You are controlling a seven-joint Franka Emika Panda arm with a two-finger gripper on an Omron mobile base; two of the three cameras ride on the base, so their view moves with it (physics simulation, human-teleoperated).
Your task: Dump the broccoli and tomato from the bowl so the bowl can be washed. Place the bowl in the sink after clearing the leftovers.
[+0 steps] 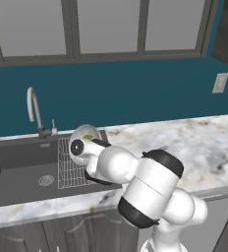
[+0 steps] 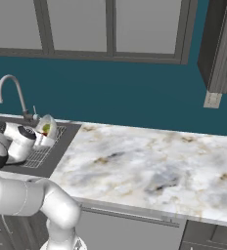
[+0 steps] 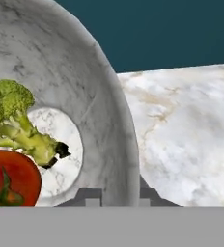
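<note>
The gripper [image 3: 116, 195] pinches the bowl [image 3: 85, 87] by its rim — one finger tip rises on each side of the wall. The bowl is tipped nearly onto its edge over the wire rack [image 1: 69, 170] at the sink [image 1: 17, 170], probably so the leftovers slide out. The broccoli [image 3: 15, 120] and the tomato [image 3: 10, 178] lie against its inside, touching each other — not yet dumped. The faucet [image 1: 35, 110] stands just behind.
</note>
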